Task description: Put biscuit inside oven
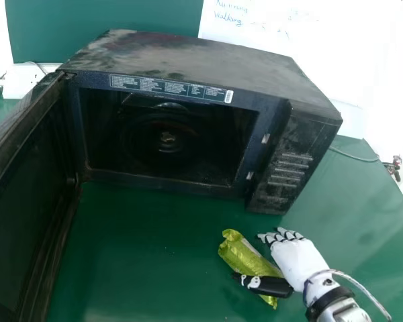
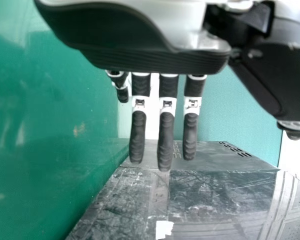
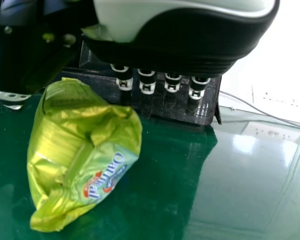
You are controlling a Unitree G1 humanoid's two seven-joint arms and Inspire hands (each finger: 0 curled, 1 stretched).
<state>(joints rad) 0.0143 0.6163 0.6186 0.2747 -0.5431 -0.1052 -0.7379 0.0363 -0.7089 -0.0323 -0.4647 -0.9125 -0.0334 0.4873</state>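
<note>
The biscuit packet [image 1: 238, 251], yellow-green and crinkled, lies on the table in front of the black oven [image 1: 195, 55]. My right hand [image 1: 298, 260] is open beside the packet's right side, its thumb reaching across the packet's near part. In the right wrist view the right hand [image 3: 185, 35] has straight fingers, with the packet [image 3: 70, 145] near the thumb side; contact is unclear. The oven's door stands wide open on the left, and its dark cavity [image 1: 168, 144] shows. My left hand [image 2: 135, 35] has its fingers straight above a scuffed dark surface in the left wrist view.
The open door [image 1: 20, 221] juts forward along the left of the green table [image 1: 154, 261]. The oven's control panel [image 1: 292, 164] rises behind the right hand. A cable [image 1: 352, 155] runs behind the oven on the right, and a white socket box [image 1: 23, 79] is at the back left.
</note>
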